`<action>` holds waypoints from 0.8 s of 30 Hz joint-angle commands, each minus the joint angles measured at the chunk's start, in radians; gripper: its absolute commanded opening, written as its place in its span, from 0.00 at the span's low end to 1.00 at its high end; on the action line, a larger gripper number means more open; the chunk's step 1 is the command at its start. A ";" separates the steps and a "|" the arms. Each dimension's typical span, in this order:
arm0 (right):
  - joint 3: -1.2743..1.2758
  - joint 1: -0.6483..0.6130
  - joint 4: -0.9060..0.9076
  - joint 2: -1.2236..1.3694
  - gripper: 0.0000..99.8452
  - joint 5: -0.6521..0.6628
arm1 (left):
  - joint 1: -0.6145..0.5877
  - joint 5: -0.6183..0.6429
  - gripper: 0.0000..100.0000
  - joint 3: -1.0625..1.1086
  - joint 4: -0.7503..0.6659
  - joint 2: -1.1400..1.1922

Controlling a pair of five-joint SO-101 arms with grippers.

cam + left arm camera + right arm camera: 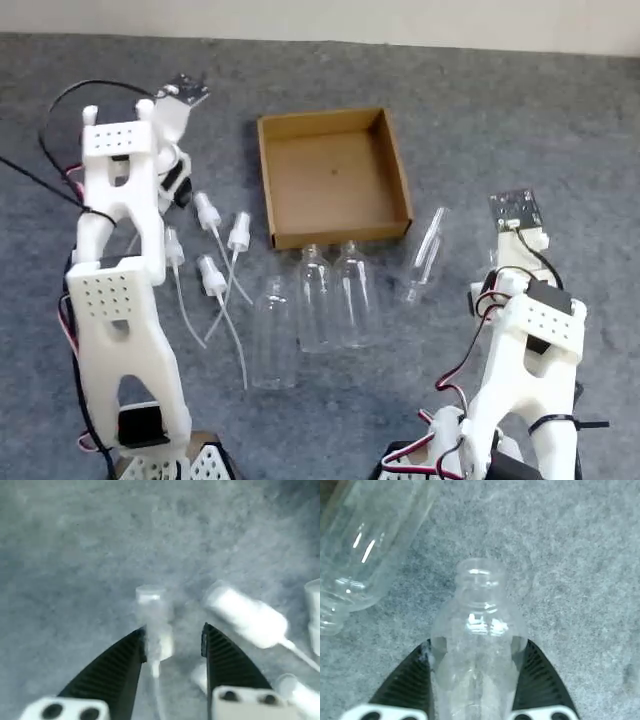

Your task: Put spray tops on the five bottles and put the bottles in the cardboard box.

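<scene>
Grip on the clear bottle (479, 610) looks snug, my right end effector (477, 647) closed on its body so the neck is free for capping, while my left end effector (172, 640), partly open, straddles a spray top (152, 612) lying on the desk (75, 540).

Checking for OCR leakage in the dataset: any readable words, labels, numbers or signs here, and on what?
No readable text in any view.
Brown cardboard box: plain, no print.
Clear plastic bottle in right pincer, white spray tops: no labels.
Small wrist camera board: any print too small to read.
</scene>
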 commanded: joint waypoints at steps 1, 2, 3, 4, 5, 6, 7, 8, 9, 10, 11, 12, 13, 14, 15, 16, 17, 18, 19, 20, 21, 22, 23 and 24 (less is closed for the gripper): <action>-0.004 0.010 0.008 -0.005 0.00 0.012 | -0.096 0.098 0.22 -0.252 -0.006 -0.117; -0.004 0.008 0.008 -0.005 0.00 0.012 | -0.110 0.104 0.25 -0.300 -0.002 -0.137; -0.004 0.005 0.008 -0.005 0.00 0.012 | -0.120 0.100 0.27 -0.340 0.021 -0.154; -0.004 0.005 0.008 -0.005 0.00 0.012 | -0.130 0.098 0.28 -0.374 0.044 -0.166; -0.004 0.005 0.008 -0.005 0.00 0.012 | -0.140 0.098 0.28 -0.394 0.064 -0.170; -0.004 0.005 0.008 -0.005 0.00 0.012 | -0.148 0.097 0.29 -0.398 0.081 -0.165; -0.004 0.005 0.008 -0.005 0.00 0.012 | -0.153 0.080 0.29 -0.398 0.094 -0.156; -0.004 0.005 0.008 -0.005 0.00 0.012 | -0.154 0.054 0.29 -0.398 0.106 -0.143; -0.004 0.005 0.008 -0.005 0.00 0.012 | -0.162 0.032 0.29 -0.398 0.118 -0.124; -0.004 0.005 0.008 -0.005 0.00 0.012 | -0.166 0.008 0.30 -0.400 0.129 -0.102; -0.004 0.007 0.008 -0.005 0.00 0.012 | -0.174 -0.014 0.30 -0.404 0.130 -0.087; -0.004 0.010 0.008 -0.005 0.00 0.012 | -0.183 -0.009 0.29 -0.404 0.129 -0.070; -0.004 0.010 0.008 -0.005 0.00 0.012 | -0.203 0.009 0.29 -0.406 0.117 -0.062; -0.004 0.010 0.008 -0.005 0.00 0.012 | -0.220 0.023 0.28 -0.410 0.094 -0.062; -0.004 0.010 0.008 -0.005 0.00 0.014 | -0.234 0.032 0.28 -0.424 0.075 -0.058; -0.004 0.010 0.008 -0.005 0.00 0.014 | -0.240 0.029 0.28 -0.429 0.064 -0.053; -0.004 0.008 0.008 -0.005 0.00 0.014 | -0.240 0.025 0.28 -0.430 0.063 -0.050; -0.004 0.005 0.008 -0.005 0.00 0.014 | -0.248 0.003 0.28 -0.430 0.063 -0.048; -0.004 0.005 0.008 -0.005 0.00 0.014 | -0.266 -0.018 0.28 -0.438 0.057 -0.058; -0.004 0.005 0.008 -0.005 0.00 0.014 | -0.292 -0.018 0.27 -0.440 0.055 -0.061; -0.004 0.008 0.008 -0.005 0.00 0.014 | -0.309 -0.011 0.24 -0.455 0.044 -0.065; -0.004 0.008 0.008 -0.005 0.00 0.014 | -0.311 -0.012 0.19 -0.478 0.037 -0.065; -0.004 0.008 0.008 -0.005 0.00 0.014 | -0.309 -0.021 0.14 -0.492 0.037 -0.067; -0.004 0.007 0.008 -0.005 0.00 0.014 | -0.306 -0.025 0.09 -0.490 0.037 -0.067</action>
